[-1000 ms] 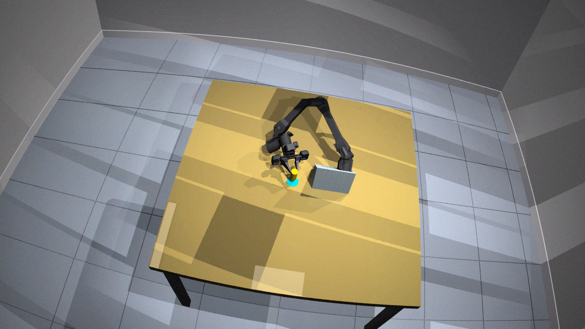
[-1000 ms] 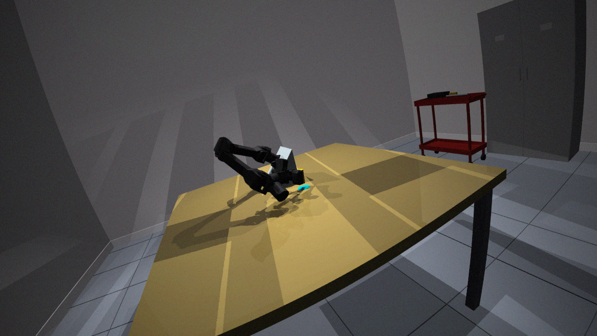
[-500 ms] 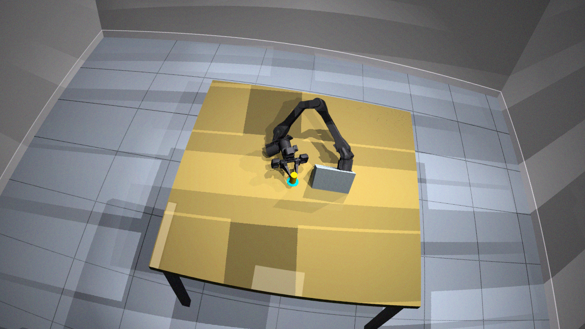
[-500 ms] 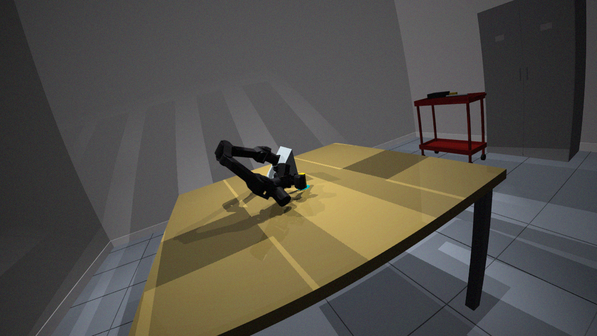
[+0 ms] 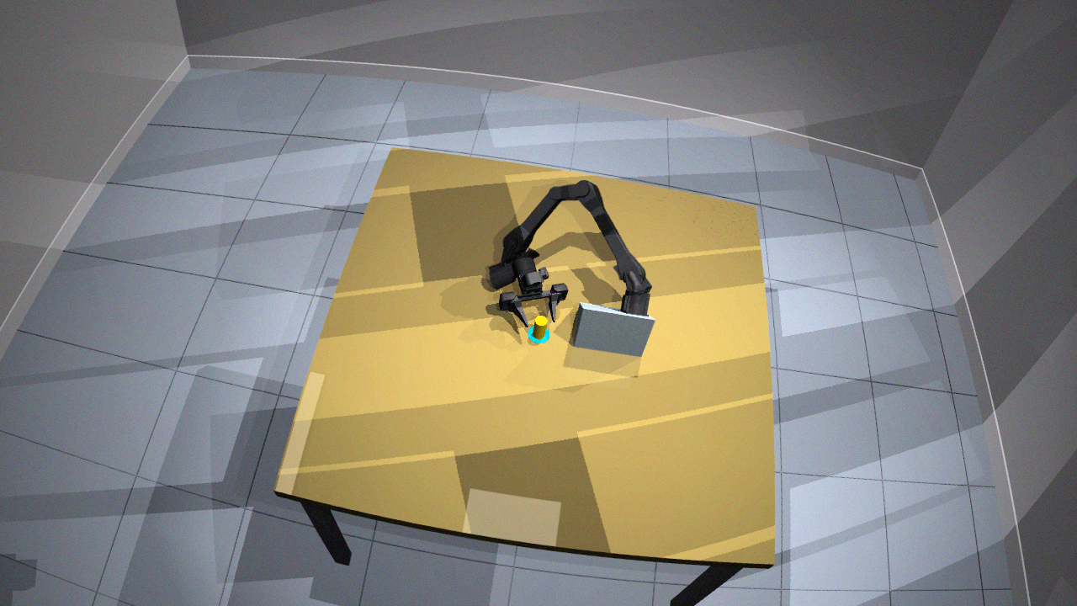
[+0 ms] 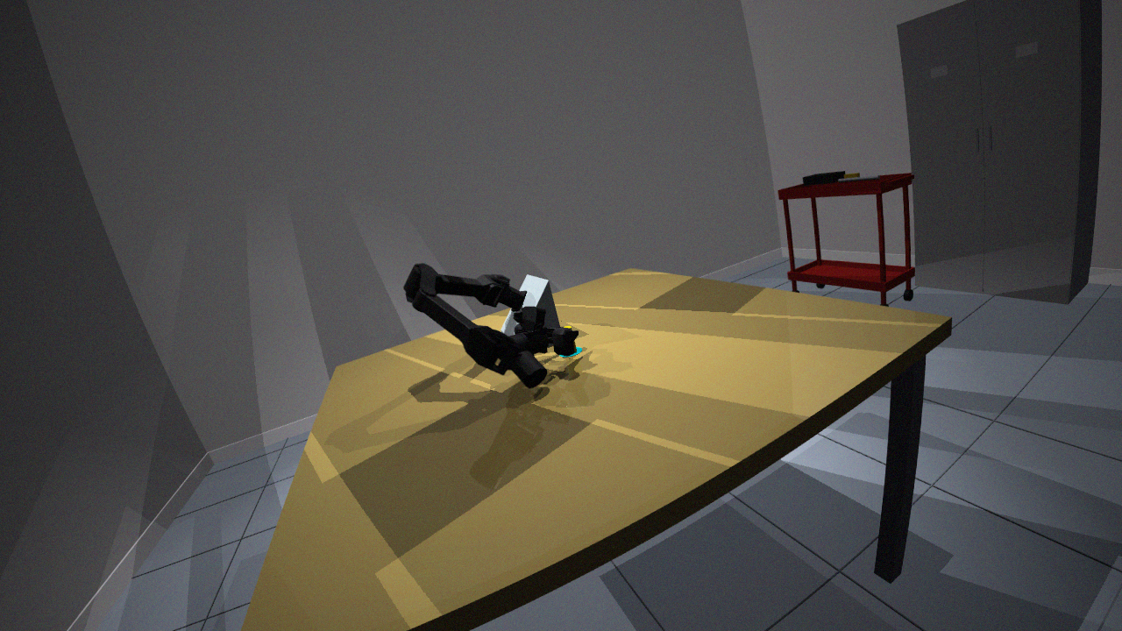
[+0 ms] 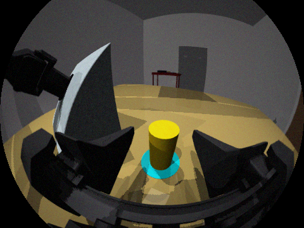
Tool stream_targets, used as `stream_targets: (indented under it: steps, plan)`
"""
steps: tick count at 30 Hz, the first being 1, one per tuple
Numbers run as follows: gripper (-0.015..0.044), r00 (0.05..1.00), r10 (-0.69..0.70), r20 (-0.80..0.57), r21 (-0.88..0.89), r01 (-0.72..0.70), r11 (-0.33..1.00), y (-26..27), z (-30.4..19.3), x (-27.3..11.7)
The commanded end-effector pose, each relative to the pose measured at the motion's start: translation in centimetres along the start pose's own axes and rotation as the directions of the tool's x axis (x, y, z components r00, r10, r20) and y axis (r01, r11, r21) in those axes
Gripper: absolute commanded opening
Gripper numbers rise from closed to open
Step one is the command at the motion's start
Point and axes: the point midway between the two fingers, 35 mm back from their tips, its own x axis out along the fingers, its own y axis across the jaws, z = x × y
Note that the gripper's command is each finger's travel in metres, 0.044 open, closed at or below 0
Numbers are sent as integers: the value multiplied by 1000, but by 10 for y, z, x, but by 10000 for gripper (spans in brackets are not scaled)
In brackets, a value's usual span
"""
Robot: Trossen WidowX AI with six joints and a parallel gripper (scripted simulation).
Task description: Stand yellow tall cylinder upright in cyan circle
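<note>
The yellow cylinder [image 5: 540,326] [image 7: 163,144] stands upright on the cyan circle [image 5: 533,339] [image 7: 147,166] on the wooden table [image 5: 527,437]. In the exterior view only a sliver of the cyan circle [image 6: 576,353] shows past the gripper. My gripper [image 5: 537,306] [image 7: 164,132] is open. Its two dark fingers stand wide on either side of the cylinder with clear gaps, touching nothing. It hangs low over the table, just behind the cylinder.
A grey wedge-shaped block [image 5: 613,332] [image 7: 88,101] [image 6: 537,298] stands right beside the circle, serving as the arm's base. A red cart [image 6: 851,235] and a grey cabinet [image 6: 996,141] stand off the table, far away.
</note>
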Motion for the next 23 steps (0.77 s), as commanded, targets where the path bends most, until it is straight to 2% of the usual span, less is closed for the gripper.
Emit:
stream_targets:
  steps: [1,4,11,19,23]
  plan:
    - [400,1000,-1,-2,-5,1,1000,0,0,0]
    - [400,1000,-2,-3,-7,2,1000,-2,14,-4]
    - [400,1000,-3,-3,-18,3,1000,1,82,-20]
    - [400,1000,4,-10,-17,-4,1000,2,88,-20]
    - [400,979,115,-171,30,-111,993,8,92,-6]
